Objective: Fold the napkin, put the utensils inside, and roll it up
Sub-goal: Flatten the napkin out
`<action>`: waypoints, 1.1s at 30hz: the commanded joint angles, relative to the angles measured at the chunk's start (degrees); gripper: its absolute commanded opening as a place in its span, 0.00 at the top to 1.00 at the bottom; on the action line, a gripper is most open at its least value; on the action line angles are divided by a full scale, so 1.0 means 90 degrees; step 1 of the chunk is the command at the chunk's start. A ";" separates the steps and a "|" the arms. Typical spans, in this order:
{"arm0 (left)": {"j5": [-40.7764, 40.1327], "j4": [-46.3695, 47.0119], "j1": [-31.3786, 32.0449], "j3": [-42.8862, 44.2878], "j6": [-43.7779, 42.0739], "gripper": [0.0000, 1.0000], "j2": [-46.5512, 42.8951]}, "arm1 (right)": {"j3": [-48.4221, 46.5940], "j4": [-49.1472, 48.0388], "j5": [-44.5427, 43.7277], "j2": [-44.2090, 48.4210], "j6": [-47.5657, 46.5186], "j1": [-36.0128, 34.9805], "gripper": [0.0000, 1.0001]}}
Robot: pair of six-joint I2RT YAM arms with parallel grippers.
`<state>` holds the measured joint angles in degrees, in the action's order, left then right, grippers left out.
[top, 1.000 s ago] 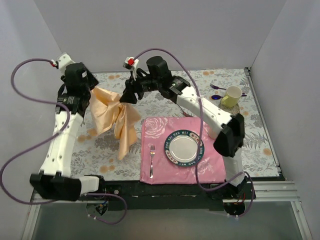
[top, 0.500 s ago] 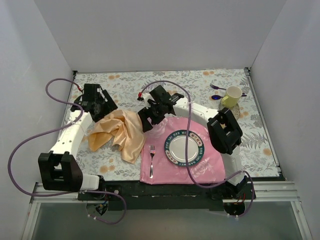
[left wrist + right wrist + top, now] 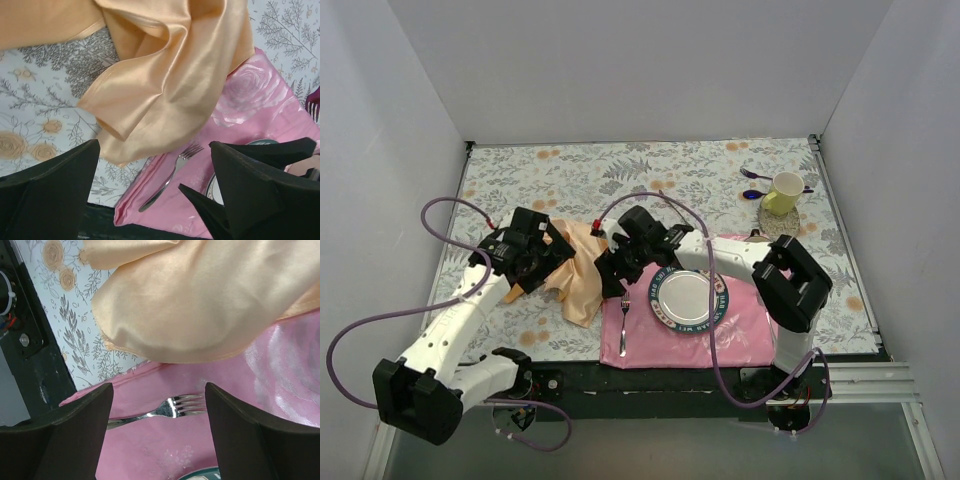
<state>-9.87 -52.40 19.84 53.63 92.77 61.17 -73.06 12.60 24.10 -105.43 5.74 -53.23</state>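
- The napkin (image 3: 578, 278) lies in a loose heap on the counter (image 3: 650, 170), left of centre and toward the near edge. Its right side laps over the left edge of the mat (image 3: 745, 330).
- The left pincer (image 3: 155, 152) hangs well above the heap, fingers spread wide with nothing between them.
- The right pincer (image 3: 157, 390) is spread and empty too. It sits low over the mat's left edge, above the silver fork (image 3: 623, 320), with a napkin fold just beyond its tips.
- The cloth looks light, limp and very slick. The satin throws deep, soft folds and holds no crease, so I judge it will sag and slide out of a shallow pinch.
- Layers lie on one another in the heap. A bite into the middle would likely catch several at once and drag the whole heap rather than open it.
- The best holds, in my view, are the hemmed edge that shows in the left wrist view and a free corner. Each pincer should take one, pinched deep and well apart, so the cloth can be drawn flat.
- Pushed along the counter, the napkin will probably bunch or skate, so lifting suits it better than dragging.
- Of the cutlery to be wrapped, a silver fork lies on the mat and dark tines (image 3: 312, 106) peek in at the right edge of the left wrist view. More lies by the yellow mug at the far right of the counter. Stiff, thin metal like that would call for a pinch across the handle.
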 commanded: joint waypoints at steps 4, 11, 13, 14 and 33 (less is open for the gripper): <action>0.0197 -0.0584 -0.0104 -0.0713 0.1507 0.06 -0.0683 | 0.0090 -0.0521 -0.1970 0.0279 -0.1493 -0.1212 0.17; 0.0589 -0.0125 -0.0738 -0.1105 0.1869 0.26 -0.0780 | 0.0080 -0.0365 -0.3312 0.0249 -0.1488 -0.1702 0.16; 0.0811 0.0070 -0.1088 -0.1289 0.1860 0.28 -0.0839 | 0.0294 -0.0559 -0.3244 0.0395 -0.1448 -0.1712 0.17; 0.0929 0.0148 -0.1187 -0.1368 0.1908 0.29 -0.0839 | 0.0382 -0.0657 -0.3205 0.0454 -0.1448 -0.1712 0.17; 0.1184 0.0988 -0.1559 -0.1896 0.1860 0.95 -0.0586 | 0.0082 -0.1412 -0.2129 -0.0257 -0.2698 -0.2298 0.28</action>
<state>2.02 -44.38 6.11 35.62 110.00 57.17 -65.43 0.01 4.62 -102.54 -17.04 -71.90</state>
